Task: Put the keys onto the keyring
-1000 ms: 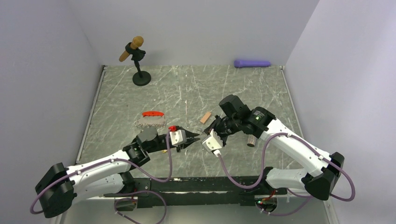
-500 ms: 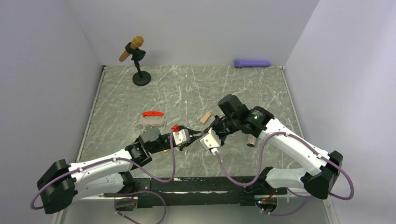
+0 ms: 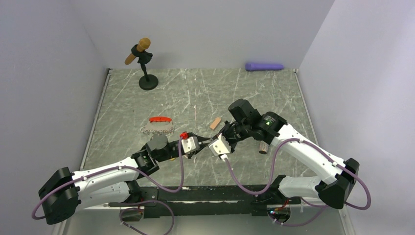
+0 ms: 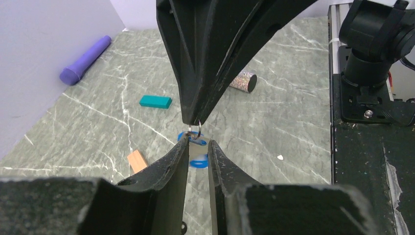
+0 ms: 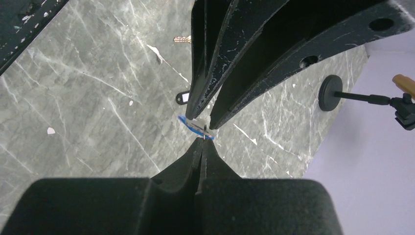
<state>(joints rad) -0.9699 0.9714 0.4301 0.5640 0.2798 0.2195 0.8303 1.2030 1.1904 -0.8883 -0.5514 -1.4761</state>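
- top view: the left gripper (image 3: 205, 142) and right gripper (image 3: 211, 141) meet tip to tip just on the near side of the tan block (image 3: 215, 123), raised off the table (image 3: 274, 98). a red clip with a bunched chain lies flat well to the left of the tan block, with nothing touching it. what sits between the tips is too small to tell here.
- left wrist view: the left jaws stand a narrow gap apart. the blue-tagged key (image 4: 198, 163) shows in that gap, apparently hanging from the ring beyond the jaws, above the table and to the right of the tan block. the right gripper comes in from above, pressed together, with the small metal ring (image 4: 195, 135) caught at its very tip. a teal block (image 4: 155, 102) lies beyond the tan block.
- right wrist view (tan block out of frame): the right jaws show no gap, and the blue tag lies across the left fingertips. a black-tagged key (image 5: 183, 98) and another key (image 5: 181, 39) lie on the table.
- the step in hand looks like bringing the left fingertips to the ring in the right gripper. to do it well, keep the right gripper's hold on the ring firm, move the arms together without tugging, and keep the ring between the grippers.
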